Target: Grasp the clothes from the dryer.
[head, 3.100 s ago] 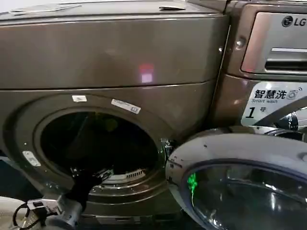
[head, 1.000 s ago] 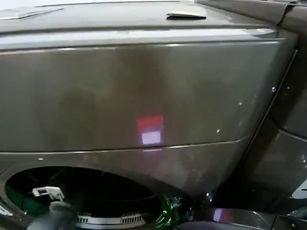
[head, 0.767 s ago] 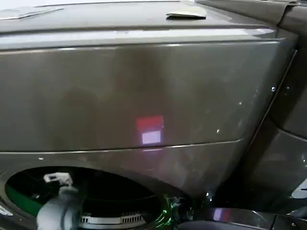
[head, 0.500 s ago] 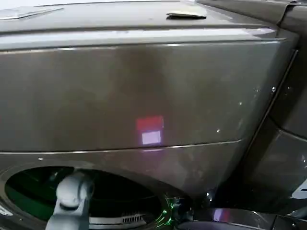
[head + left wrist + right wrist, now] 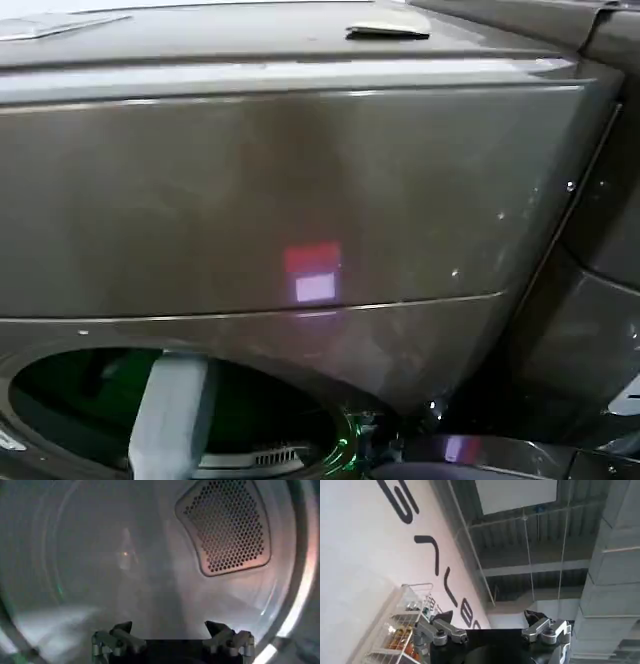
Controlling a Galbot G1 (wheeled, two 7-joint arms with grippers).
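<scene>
Item one, the dryer [image 5: 300, 190]: you face its bronze-brown front at close range in the head view, with the upper arc of the round porthole [image 5: 60, 400] low on the robot's left. A small red and pale glow [image 5: 313, 272] reflects on the front panel. A flat card-like item [image 5: 385, 30] lies on the top of the machine.

Item two, the left arm [image 5: 172, 415]: a grey link of it passes through the porthole into the drum, crossing the opening near the bottom edge of the head view.

Item three, the left gripper [image 5: 172, 630]: your left wrist camera looks along it into the drum. Its two fingers stand spread wide apart with nothing between them. Ahead lies the pale curved drum wall [image 5: 90, 555] and a perforated vent panel [image 5: 225, 527] on the back wall.

Item four, the clothes: you cannot make out either garment for certain. A green tint shows inside the porthole's left side in the head view, but it is too dim to tell whether it is fabric or a reflection.

Item five, the right gripper [image 5: 492, 625]: parked away from the machine, pointing upward toward a ceiling and a white wall with dark lettering [image 5: 435, 555]; its fingers are spread and hold nothing. A wire shelf rack [image 5: 402, 625] stands by that wall.
</scene>
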